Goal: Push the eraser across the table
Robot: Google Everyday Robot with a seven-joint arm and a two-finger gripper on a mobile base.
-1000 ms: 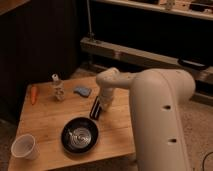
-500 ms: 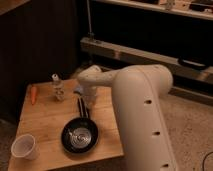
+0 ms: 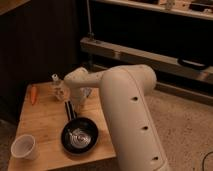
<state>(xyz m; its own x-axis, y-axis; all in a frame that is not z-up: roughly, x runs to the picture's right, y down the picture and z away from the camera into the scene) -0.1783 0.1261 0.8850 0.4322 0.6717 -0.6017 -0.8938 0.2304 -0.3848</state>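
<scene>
The eraser [image 3: 69, 110] is a flat black bar lying on the light-brown wooden table [image 3: 40, 122], just behind the black bowl [image 3: 79, 135]. My white arm reaches in from the right and bends down over the table's back middle. The gripper [image 3: 76, 103] hangs at its end, right beside the eraser's right side, low over the table top. The arm hides part of the table's right edge.
An orange carrot-like thing [image 3: 33, 93] lies at the far left. A small clear bottle [image 3: 56, 81] stands at the back. A white cup [image 3: 24, 147] stands at the front left corner. A blue-grey lump [image 3: 86, 93] shows behind the gripper. A dark shelf unit stands behind.
The arm has swung left over the table. The eraser has slid left with it, from behind the bowl's right side to behind its left side.
</scene>
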